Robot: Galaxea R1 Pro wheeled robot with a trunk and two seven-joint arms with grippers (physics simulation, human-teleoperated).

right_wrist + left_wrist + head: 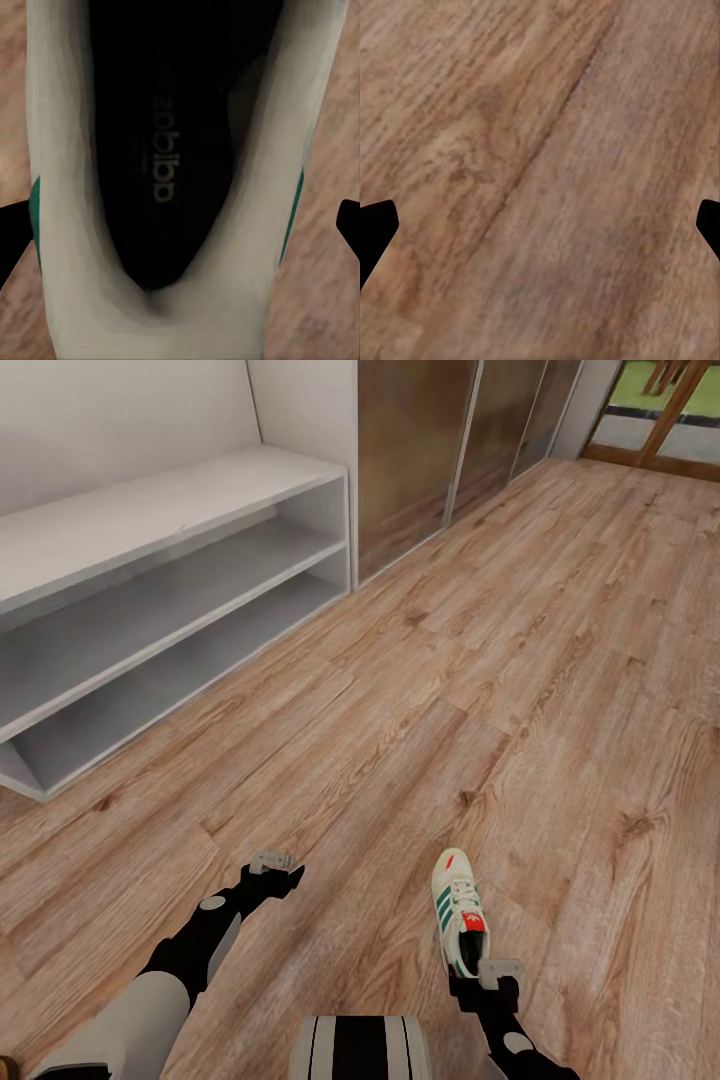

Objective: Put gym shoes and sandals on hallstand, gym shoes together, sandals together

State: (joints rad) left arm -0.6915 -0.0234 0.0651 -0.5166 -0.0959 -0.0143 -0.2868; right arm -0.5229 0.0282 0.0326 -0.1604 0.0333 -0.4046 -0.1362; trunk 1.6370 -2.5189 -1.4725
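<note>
Head view: right hand (487,982) hangs open over gym shoe (459,921) heel.

Hallstand (150,525) shelves open, corridor floor (520,660) clear ahead

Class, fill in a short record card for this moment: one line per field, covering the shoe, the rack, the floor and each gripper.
Shoe: one gym shoe on the wood floor, toe pointing away from the robot
Rack: white shoe rack at the left wall, no shoes on the shelf parts in view
Left gripper: open, over bare floor
Right gripper: open, at the shoe's heel end, fingers either side
Sandals: none seen
</note>
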